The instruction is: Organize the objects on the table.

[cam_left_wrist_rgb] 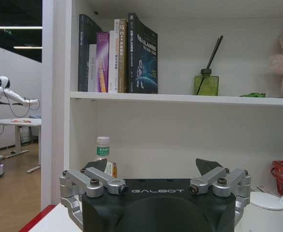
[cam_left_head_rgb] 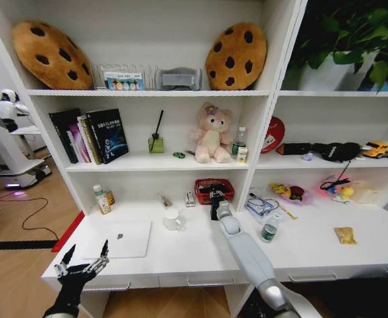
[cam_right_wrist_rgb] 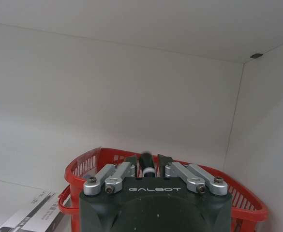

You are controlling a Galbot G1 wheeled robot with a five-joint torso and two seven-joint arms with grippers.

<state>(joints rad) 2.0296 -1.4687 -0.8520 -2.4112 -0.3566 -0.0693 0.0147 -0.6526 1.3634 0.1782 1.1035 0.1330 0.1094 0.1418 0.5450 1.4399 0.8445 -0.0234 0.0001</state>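
My right gripper (cam_left_head_rgb: 215,197) reaches to the back of the white table (cam_left_head_rgb: 194,255) and hangs over the red basket (cam_left_head_rgb: 203,183). In the right wrist view it (cam_right_wrist_rgb: 146,159) is partly open around a thin black pen (cam_right_wrist_rgb: 146,164) with a white band, above the basket's rim (cam_right_wrist_rgb: 83,164). Off the table's front left corner my left gripper (cam_left_head_rgb: 86,255) waits open and holds nothing; the left wrist view shows its jaws spread (cam_left_wrist_rgb: 153,166). The silver laptop (cam_left_head_rgb: 122,240) lies closed just beyond it. A green-labelled bottle (cam_left_head_rgb: 268,231) stands right of my right arm. A tiny green car (cam_left_head_rgb: 179,155) sits on the shelf above.
A white cup (cam_left_head_rgb: 172,218) stands mid-table, and small bottles (cam_left_head_rgb: 102,199) at the back left. Right of the divider lie tangled cords (cam_left_head_rgb: 263,205), a pink dish (cam_left_head_rgb: 296,193) and a yellow snack (cam_left_head_rgb: 345,234). Books (cam_left_head_rgb: 91,136) and a pink bear (cam_left_head_rgb: 211,132) fill the shelf.
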